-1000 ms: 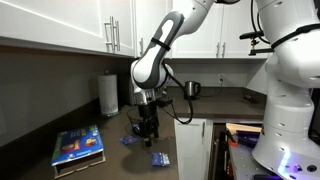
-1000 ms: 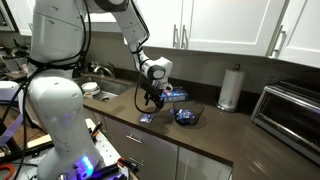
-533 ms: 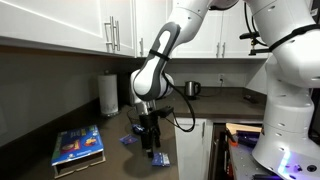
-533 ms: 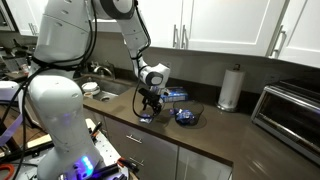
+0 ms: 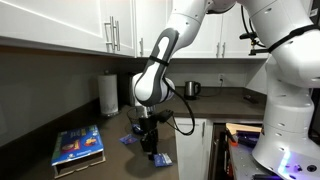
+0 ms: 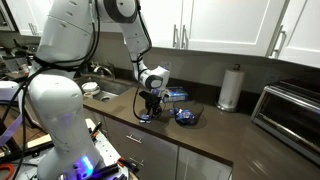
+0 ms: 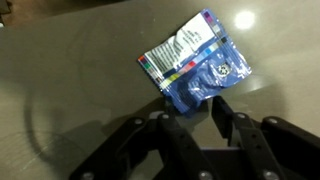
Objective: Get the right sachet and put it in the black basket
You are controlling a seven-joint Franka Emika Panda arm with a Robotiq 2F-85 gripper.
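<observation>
Both jaws spread; right sachet [image 7: 195, 62] flat just ahead of gripper [image 7: 192, 113].

Dark countertop [image 5: 105, 165]. Paper towel roll [image 5: 109, 92] stands upright against the back wall. Big blue box [image 5: 78, 146] lies flat on the counter at 7 o'clock from the roll. A small darker blue packet [image 5: 128, 140] lies at 3 o'clock from the box, near it. A dark kettle [image 5: 192, 89] is at 3 o'clock from the roll, well apart. White cabinets [image 5: 60, 25] at 12 o'clock above. In an exterior view a silver toaster oven [image 6: 290, 115] sits at 4 o'clock from the roll.
</observation>
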